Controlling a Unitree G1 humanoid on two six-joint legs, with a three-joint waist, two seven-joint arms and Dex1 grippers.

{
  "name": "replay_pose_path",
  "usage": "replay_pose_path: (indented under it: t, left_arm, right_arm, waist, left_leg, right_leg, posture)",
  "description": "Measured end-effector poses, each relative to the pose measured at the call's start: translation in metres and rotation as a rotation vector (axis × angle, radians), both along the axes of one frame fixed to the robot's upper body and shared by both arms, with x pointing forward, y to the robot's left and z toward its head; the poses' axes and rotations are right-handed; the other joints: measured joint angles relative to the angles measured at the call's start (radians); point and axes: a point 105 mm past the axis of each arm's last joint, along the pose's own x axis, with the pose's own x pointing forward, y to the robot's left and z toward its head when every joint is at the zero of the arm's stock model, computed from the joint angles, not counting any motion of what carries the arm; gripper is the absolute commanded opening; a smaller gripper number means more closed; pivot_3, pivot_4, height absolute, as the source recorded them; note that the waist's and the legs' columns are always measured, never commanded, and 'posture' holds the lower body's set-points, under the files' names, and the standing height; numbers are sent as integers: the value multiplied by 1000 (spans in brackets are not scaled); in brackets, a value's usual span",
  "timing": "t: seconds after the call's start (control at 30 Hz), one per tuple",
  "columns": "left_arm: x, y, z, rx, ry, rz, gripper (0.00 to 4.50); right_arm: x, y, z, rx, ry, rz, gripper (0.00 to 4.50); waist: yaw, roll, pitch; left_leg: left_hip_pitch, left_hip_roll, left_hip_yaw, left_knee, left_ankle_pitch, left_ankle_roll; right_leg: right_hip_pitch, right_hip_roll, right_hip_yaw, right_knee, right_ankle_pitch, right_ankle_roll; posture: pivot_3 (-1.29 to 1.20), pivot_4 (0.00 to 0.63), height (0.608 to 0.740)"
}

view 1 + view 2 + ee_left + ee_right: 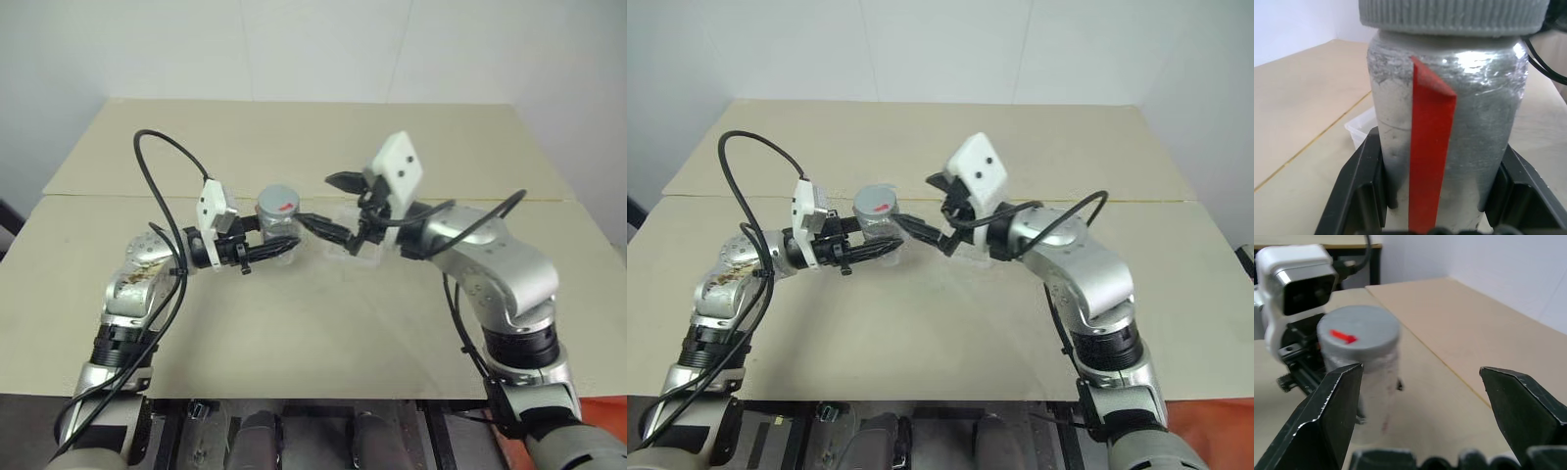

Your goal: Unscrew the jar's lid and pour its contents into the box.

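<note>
Left end effector [272,245] is clamped on the jar [278,221], lid [1358,328] on. Right end effector [333,208] spread apart just beside it, box [355,233] beneath.

Left gripper [277,247] clamped, pointing level toward right arm. Right gripper [331,208] spread wide, level, facing left gripper.
</note>
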Motion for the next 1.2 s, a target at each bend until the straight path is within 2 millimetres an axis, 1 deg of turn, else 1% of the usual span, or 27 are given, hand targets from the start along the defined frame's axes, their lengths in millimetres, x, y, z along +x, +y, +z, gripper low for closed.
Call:
replay_pose_path:
  t: [0.17, 0.4, 0.5, 0.6, 0.7, 0.77, 0.87, 0.97, 1.2]
  left_arm:
    - [-1, -2, 0, -5, 0, -10, 2072]
    - [1, -9, 2, -28, -12, -13, 2072]
    - [2, -14, 5, -24, -33, -20, 2072]
    - [1, -21, 3, -28, -26, -39, 2072]
    - [1, -21, 3, -27, -27, -37, 2072]
    - [1, -21, 3, -26, -27, -35, 2072]
    - [1, -21, 3, -26, -27, -34, 2072]
    - [1, -22, 3, -27, -27, -35, 2072]
    - [1, -22, 3, -28, -27, -36, 2072]
  right_arm:
    - [-11, 2, 0, 11, 22, 98, 4455]
    - [-20, 5, 1, 19, 26, 187, 4455]
    - [-15, 9, 9, 37, 0, 173, 4455]
    - [-7, 17, 15, 52, -25, 145, 4455]
    - [-2, 23, 11, 48, -11, 126, 4455]
    - [0, 25, 11, 48, -11, 122, 4455]
    - [-3, 30, 16, 55, -24, 142, 4455]
    - [-4, 39, 12, 45, -21, 146, 4455]
    - [2, 42, 12, 36, -35, 91, 4455]
  waist:
    - [-1, 0, 0]
    - [0, 0, 0]
    - [-2, 0, 0]
    - [-2, 0, 0]
    - [-2, 0, 0]
    - [-1, 0, 0]
    - [-1, 0, 0]
    - [-1, 0, 0]
    - [-1, 0, 0]
  left_leg:
    - [0, 0, 0, 0, 0, 0]
    - [0, 0, 0, 0, 0, 0]
    - [0, 0, 0, 0, 0, 0]
    - [1, 0, 0, 0, 0, 0]
    - [0, 0, 0, 0, 0, 0]
    - [0, 0, 0, 0, 0, 0]
    - [0, 0, 0, 0, 0, 0]
    - [0, 0, 0, 0, 0, 0]
    - [0, 0, 0, 0, 0, 0]
  right_leg:
    - [0, 0, 0, 0, 0, 0]
    - [0, 0, 0, 0, 0, 0]
    - [0, 0, 0, 0, 0, 0]
    - [0, 1, 0, 0, 0, 0]
    - [0, 0, 0, 1, 0, 0]
    - [0, 0, 0, 1, 0, 0]
    - [0, 0, 0, 0, 0, 0]
    - [0, 0, 0, 1, 0, 0]
    - [0, 0, 0, 0, 0, 0]
  posture:
    - [0, 150, 740]
    - [0, 150, 740]
    - [0, 150, 740]
    - [0, 150, 740]
    - [0, 150, 740]
    - [0, 150, 740]
    - [0, 150, 740]
    - [0, 150, 740]
    - [0, 150, 740]
